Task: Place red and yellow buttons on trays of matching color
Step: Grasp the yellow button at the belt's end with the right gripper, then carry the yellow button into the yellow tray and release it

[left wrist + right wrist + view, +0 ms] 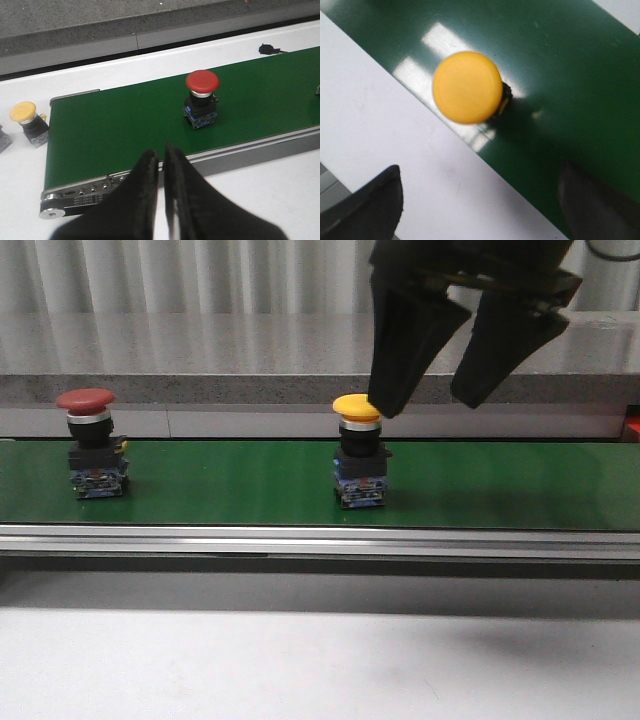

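A red button (85,440) stands upright at the left of the green belt (230,485), and a yellow button (360,455) stands mid-belt. My right gripper (428,400) hangs open just above and to the right of the yellow cap, one fingertip (385,400) beside it. From the right wrist the yellow cap (467,87) lies ahead of the spread gripper (485,200), outside the fingers. My left gripper (161,155) is shut on nothing, raised before the belt's near rail, with the red button (202,97) beyond it. A second yellow button (27,120) stands off the belt's end. The trays are out of view.
A metal rail (320,540) edges the belt's near side, with white table (300,660) in front. A grey stone ledge (200,350) runs behind the belt. A small black part (267,48) lies beyond the belt. Something red (633,425) shows at the far right edge.
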Controlling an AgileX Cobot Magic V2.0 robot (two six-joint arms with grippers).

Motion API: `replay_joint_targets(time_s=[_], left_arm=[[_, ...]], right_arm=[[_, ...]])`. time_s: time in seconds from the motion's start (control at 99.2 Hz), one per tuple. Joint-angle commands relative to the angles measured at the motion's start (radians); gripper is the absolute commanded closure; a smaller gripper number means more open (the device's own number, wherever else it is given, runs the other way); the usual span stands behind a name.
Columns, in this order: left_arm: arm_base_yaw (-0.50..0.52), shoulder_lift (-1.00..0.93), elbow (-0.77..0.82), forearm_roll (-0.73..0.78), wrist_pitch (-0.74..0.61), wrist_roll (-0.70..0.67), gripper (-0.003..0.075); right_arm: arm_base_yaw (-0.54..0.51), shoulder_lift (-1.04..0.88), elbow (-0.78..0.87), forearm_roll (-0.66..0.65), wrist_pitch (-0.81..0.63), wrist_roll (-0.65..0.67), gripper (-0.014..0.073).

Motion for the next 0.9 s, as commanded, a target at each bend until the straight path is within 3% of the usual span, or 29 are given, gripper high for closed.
replay_joint_targets(time_s=[0.0, 0.222, 0.444, 0.514, 0.696, 0.887], left_arm=[[-0.006, 0.004, -0.025, -0.015, -0.073, -0.003, 0.0726], [-0.006, 0.004, -0.025, -0.015, -0.073, -0.003, 0.0726], [-0.006, 0.004, -0.025, -0.015, -0.073, -0.003, 0.0726], [-0.006, 0.004, -0.025, -0.015, -0.073, -0.003, 0.0726], [-0.006, 0.004, -0.025, -0.015, -0.073, -0.003, 0.0726], [-0.006, 0.004, -0.025, -0.015, -0.073, -0.003, 0.0726]], right_arm=[[0.013, 0.016, -0.061, 0.023, -0.001, -0.002, -0.0030], [0.016, 0.127, -0.121, -0.007, -0.018, -0.001, 0.0011], [0.014, 0.159, -0.122, -0.051, -0.061, 0.046, 0.0398], [0.014, 0.159, -0.122, -0.053, -0.077, 0.052, 0.0468], [0.001, 0.137, -0.122, -0.106, -0.088, 0.138, 0.0480], [-0.099, 0.072, -0.121, -0.177, -0.087, 0.245, 0.0480]])
